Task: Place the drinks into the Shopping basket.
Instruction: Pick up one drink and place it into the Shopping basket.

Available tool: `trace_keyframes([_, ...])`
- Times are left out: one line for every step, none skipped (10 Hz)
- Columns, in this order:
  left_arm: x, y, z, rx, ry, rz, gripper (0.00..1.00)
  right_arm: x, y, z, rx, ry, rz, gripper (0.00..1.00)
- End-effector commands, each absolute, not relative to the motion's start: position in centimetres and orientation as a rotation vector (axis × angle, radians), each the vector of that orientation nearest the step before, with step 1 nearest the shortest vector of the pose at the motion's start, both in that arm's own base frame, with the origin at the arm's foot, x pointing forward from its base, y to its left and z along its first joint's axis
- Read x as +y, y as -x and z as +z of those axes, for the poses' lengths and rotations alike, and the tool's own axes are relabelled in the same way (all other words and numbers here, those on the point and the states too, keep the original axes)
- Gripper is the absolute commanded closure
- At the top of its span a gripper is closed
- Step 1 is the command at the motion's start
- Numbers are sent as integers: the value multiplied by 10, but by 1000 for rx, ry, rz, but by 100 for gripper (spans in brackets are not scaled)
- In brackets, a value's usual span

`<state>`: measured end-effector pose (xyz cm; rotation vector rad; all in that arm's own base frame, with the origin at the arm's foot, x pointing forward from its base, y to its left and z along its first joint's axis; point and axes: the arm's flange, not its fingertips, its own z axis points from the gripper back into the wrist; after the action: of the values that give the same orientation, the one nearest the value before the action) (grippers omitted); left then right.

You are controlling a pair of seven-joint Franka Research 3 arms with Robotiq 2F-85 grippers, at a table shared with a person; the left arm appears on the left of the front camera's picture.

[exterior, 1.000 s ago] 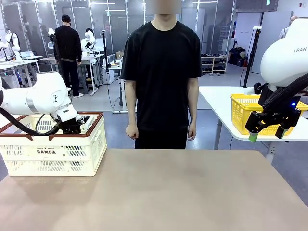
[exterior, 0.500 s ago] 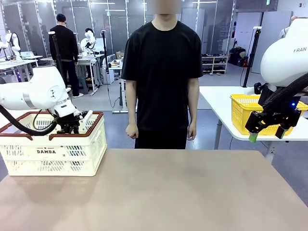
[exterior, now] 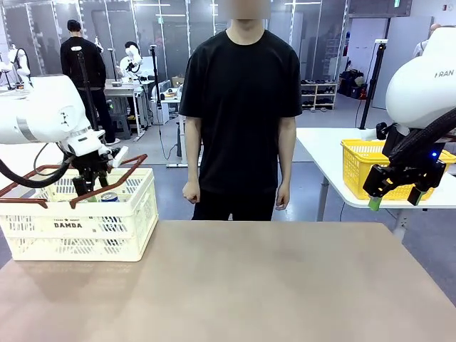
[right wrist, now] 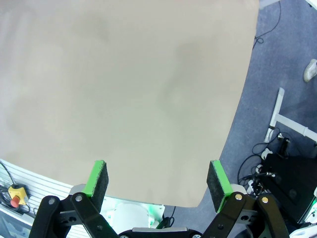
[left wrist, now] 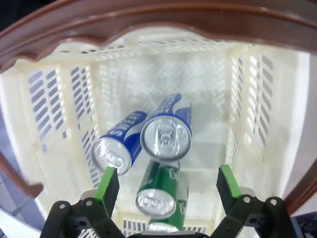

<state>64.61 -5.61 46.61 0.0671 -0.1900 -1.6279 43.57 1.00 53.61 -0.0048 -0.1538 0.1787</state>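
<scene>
Left wrist view looks down into the Shopping basket (left wrist: 64,94), where the drinks (left wrist: 166,136) stand upright together; the left pincer (left wrist: 168,183) hangs released above them (likely for clearance), right pincer (exterior: 394,201) released.

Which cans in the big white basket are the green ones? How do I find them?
Look at the cream Shopping basket with the dark red-brown rim, under the open left gripper. Four cans stand inside. The green cans are nearest the gripper; the other two are blue.
</scene>
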Motion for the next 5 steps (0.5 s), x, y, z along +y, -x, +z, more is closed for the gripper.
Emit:
trace_keyframes([-49, -624, 491, -171, -95, -1598, 0, 8, -435, 539, -150, 7, 178, 0])
trace_keyframes([-45, -621, 503, -179, -118, -1577, 0, 8, -435, 539, -150, 7, 178, 0])
trace_keyframes([-42, -621, 508, -172, -117, -1558, 0, 8, -435, 539, -150, 7, 178, 0])
trace_keyframes([-41, -623, 511, -161, -115, -1547, 0, 8, -435, 539, -150, 7, 178, 0])
trace_keyframes([-43, -620, 516, -179, -88, -1514, 0, 8, -435, 539, -150, 7, 178, 0])
